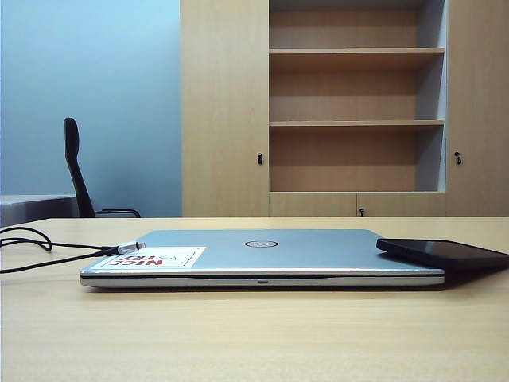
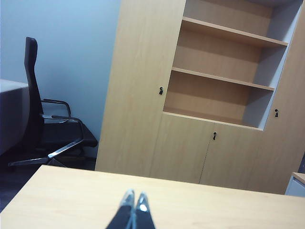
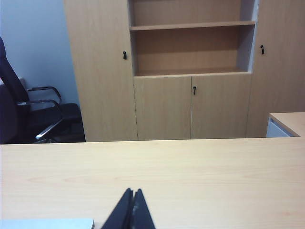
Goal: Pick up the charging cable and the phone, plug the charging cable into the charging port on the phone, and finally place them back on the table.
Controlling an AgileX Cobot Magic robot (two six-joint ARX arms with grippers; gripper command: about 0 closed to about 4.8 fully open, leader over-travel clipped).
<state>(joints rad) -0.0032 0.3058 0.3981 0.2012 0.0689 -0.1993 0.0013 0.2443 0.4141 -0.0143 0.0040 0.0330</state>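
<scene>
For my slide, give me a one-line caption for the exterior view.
Charging cable plug and black phone rest on a closed silver laptop on the table; no gripper in frame.

Only fingertips visible: left gripper (image 2: 134, 202) has two slim black fingers tapering to glossy, light-catching points, pressed together; right gripper (image 3: 132, 202) same shape, two matte black tapered blades meeting at a narrow seam, no markings or cables showing.

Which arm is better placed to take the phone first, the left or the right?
Probably the right. The phone lies on the right end of the laptop, the right arm's side; the charging cable lies left. Both the right claw and left claw are shut, holding nothing.
</scene>
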